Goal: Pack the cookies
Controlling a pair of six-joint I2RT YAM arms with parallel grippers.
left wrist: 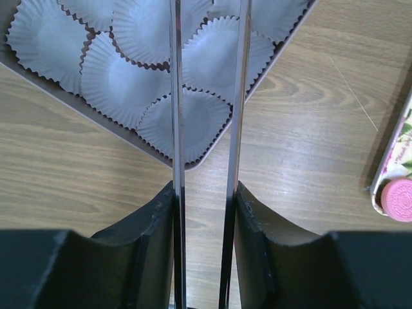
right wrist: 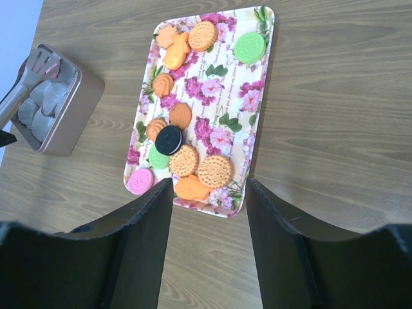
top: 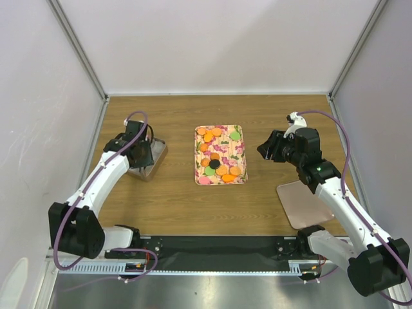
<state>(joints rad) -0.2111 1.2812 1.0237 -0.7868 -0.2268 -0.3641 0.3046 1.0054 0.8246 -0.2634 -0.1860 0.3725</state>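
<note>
Black fingers of the left gripper clamp a pair of metal tongs, while the right gripper hangs half open with nothing between its fingers.
Beyond the left gripper, the tongs' close-set blades reach over white paper cups lying overlapped in a tan box; whether the blades touch the cups cannot be told. Off to that gripper's right, a pink cookie shows at the corner of the floral tray. Just ahead of the right gripper's fingers, the cookies all lie on that tray on the wooden table: mostly orange, two green, one pink, one black. The box sits well to this gripper's left.
</note>
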